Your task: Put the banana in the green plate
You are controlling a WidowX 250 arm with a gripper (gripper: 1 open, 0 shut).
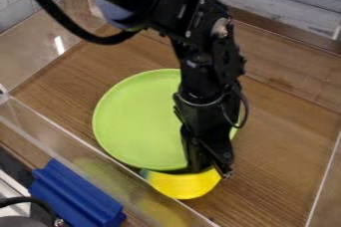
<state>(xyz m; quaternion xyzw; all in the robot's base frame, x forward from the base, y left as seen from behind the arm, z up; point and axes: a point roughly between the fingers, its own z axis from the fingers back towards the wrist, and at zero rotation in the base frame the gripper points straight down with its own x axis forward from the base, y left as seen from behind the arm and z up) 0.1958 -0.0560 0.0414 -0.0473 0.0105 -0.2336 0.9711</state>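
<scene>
The green plate (140, 116) lies on the wooden table, left of the arm. The yellow banana (184, 182) rests on the table against the plate's near rim. My gripper (210, 167) points straight down, its dark fingers pressed together on the banana's upper right edge and shut on it. The arm hides part of the plate's right side and the spot where the fingers meet the banana.
Clear plastic walls (40, 146) box in the table on the left and near sides. A blue object (74, 199) sits outside the near wall at the bottom left. Bare wood (286, 102) stretches to the right of the arm.
</scene>
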